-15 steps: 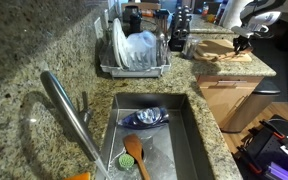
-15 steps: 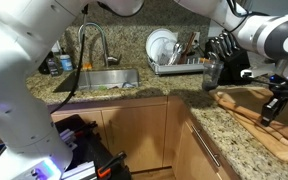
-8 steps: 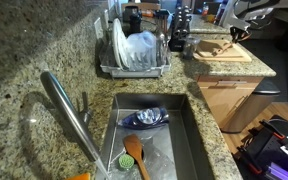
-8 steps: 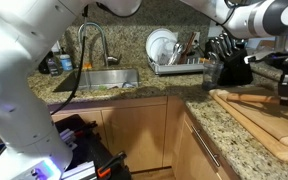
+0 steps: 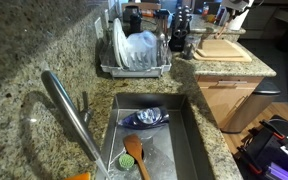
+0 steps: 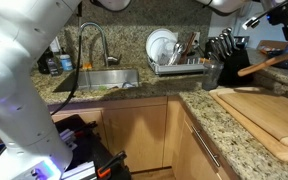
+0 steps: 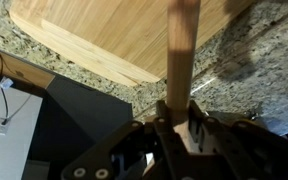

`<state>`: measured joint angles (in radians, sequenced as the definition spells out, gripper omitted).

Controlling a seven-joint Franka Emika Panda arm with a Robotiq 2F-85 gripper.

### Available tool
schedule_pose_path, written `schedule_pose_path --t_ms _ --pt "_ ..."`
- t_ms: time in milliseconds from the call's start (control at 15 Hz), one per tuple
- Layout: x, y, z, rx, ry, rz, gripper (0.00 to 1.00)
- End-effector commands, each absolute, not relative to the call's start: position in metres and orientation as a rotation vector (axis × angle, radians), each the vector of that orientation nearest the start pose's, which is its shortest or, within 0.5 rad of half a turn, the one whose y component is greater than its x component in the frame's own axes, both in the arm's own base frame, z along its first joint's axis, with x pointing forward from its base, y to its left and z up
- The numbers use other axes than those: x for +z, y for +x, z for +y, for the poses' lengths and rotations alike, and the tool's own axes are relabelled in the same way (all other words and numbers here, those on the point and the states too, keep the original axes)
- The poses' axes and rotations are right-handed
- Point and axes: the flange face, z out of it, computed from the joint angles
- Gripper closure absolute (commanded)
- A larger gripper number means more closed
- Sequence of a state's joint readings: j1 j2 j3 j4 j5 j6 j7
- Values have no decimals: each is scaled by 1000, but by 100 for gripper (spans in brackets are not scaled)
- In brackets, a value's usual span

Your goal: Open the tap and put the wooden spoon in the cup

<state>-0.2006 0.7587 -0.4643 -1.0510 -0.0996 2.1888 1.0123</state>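
Observation:
My gripper [image 6: 287, 42] is shut on a light wooden spoon [image 6: 259, 64] and holds it tilted in the air above the cutting board [image 6: 264, 115]. In the wrist view the jaws [image 7: 179, 112] clamp the straight handle [image 7: 181, 45]. In an exterior view the gripper [image 5: 234, 10] is at the top right edge. A grey cup [image 6: 211, 72] stands on the counter by the knife block. The steel tap [image 5: 69, 112] slants over the sink, with its slim lever [image 5: 84, 103] at the base; it also shows in an exterior view [image 6: 92, 38].
A second orange-brown utensil [image 5: 133, 151] and a blue item [image 5: 146, 117] lie in the sink [image 5: 189, 140]. A dish rack [image 5: 134, 55] with plates stands behind it. A knife block [image 6: 227, 52] is at the counter's back.
The gripper has lifted the wooden spoon off the cutting board and risen up and back, away from the counter's front edge.

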Motion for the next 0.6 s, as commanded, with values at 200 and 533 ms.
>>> schedule_pose_path --t_ms 200,533 --pt "479 681 -385 -837 -2415 2232 94" --pt "523 726 -309 -1284 -2611 1952 94"
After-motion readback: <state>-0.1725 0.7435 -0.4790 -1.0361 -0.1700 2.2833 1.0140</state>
